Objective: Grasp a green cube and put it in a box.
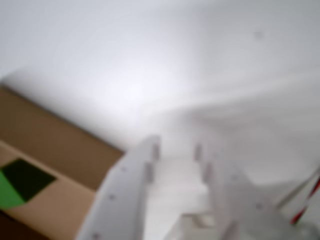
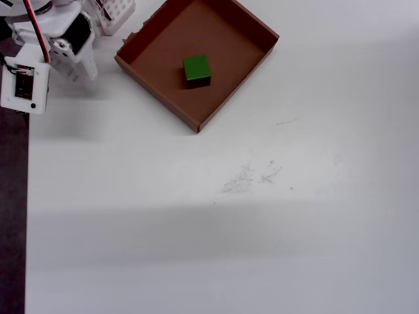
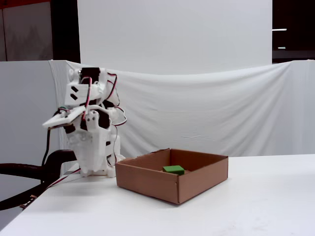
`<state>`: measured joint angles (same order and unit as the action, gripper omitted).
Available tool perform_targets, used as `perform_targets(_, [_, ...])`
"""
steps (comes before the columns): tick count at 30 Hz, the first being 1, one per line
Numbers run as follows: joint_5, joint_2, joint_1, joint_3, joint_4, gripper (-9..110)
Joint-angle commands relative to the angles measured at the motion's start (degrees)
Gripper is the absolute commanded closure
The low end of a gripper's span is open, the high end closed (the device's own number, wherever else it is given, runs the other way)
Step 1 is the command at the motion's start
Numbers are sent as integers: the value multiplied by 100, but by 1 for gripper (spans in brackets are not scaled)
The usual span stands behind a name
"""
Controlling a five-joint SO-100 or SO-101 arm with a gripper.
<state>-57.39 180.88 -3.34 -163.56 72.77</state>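
The green cube (image 2: 196, 69) sits inside the cardboard box (image 2: 252, 60), near the centre of its floor and clear of all four walls. It is judged light and rigid, with glossy faces that may slip under a weak squeeze; the suitable hold is across two opposite flat sides, squarely (never corner to corner). The pincer (image 1: 175, 190) is folded back by the arm's base, well apart from the box in the overhead view. In the wrist view its white fingers stand apart with only bare worktop (image 2: 262, 229) between them, holding nothing; the cube appears at the lower left edge, outside the jaws.
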Motion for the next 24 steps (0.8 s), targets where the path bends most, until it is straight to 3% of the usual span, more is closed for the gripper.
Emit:
perform_targets(1, [-290, 141, -70, -167, 88, 95])
perform_targets(24, [-457, 149, -185, -668, -149, 94])
